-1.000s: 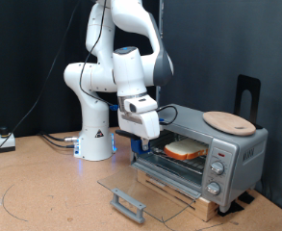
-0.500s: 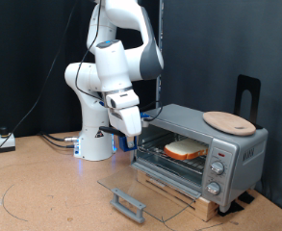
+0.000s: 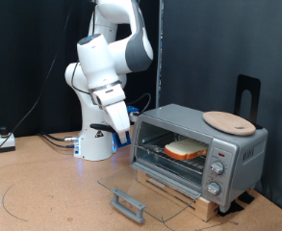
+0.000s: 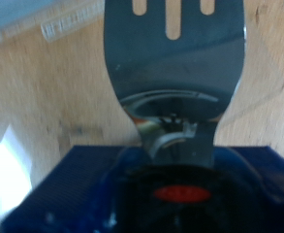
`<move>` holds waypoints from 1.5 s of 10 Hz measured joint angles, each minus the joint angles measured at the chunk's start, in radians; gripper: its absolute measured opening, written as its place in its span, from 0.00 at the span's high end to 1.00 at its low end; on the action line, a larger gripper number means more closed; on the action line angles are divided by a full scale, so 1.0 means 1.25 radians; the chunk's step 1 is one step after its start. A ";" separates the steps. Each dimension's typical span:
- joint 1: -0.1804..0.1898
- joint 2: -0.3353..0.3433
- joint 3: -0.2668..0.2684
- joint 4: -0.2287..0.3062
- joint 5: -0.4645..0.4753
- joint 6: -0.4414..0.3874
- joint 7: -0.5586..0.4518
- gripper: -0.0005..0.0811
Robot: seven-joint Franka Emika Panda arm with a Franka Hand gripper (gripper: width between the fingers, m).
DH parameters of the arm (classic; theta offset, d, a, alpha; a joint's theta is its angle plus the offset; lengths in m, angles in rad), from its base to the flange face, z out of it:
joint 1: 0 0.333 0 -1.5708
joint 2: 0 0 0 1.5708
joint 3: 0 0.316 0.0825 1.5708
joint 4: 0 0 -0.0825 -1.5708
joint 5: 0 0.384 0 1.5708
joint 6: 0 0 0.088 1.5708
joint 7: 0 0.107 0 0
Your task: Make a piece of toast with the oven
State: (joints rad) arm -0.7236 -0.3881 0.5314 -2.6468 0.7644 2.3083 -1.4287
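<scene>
The piece of toast (image 3: 186, 149) lies on the wire rack inside the oven (image 3: 203, 144), at the exterior view's right. The oven's glass door (image 3: 150, 189) hangs open and lies flat in front of it. My gripper (image 3: 119, 123) is to the left of the oven mouth, apart from it, near the robot base. In the wrist view a slotted metal spatula (image 4: 175, 58) with a black handle (image 4: 74, 189) sticks out from the hand over the brown table; nothing lies on its blade. The fingers themselves are hidden.
A round wooden plate (image 3: 229, 121) lies on top of the oven, with a black stand (image 3: 247, 96) behind it. The door handle (image 3: 128, 203) juts out low in front. Cables (image 3: 54, 141) run at the left, by the robot base (image 3: 95, 144).
The arm has drawn back from the oven mouth to the exterior view's left. The toast has stayed on the rack and the door is still open.
</scene>
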 joint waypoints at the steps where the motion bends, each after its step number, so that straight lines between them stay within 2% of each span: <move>1: 0.005 -0.020 -0.029 0.012 0.022 -0.058 -0.040 0.49; 3: 0.009 -0.066 -0.069 0.031 0.025 -0.162 -0.097 0.49; 6: 0.011 -0.150 -0.089 0.043 0.015 -0.285 -0.106 0.49; 8: 0.011 -0.192 -0.088 0.038 0.010 -0.310 -0.091 0.49; 9: 0.010 -0.190 -0.088 0.037 0.010 -0.310 -0.091 0.49; 11: 0.016 -0.205 -0.062 0.035 0.009 -0.350 -0.014 0.49; 13: 0.033 -0.252 -0.036 0.024 0.001 -0.398 0.034 0.49; 15: 0.051 -0.314 -0.004 0.000 0.002 -0.408 0.094 0.49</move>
State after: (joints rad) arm -0.6602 -0.7811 0.5267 -2.6473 0.7676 1.7980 -1.3114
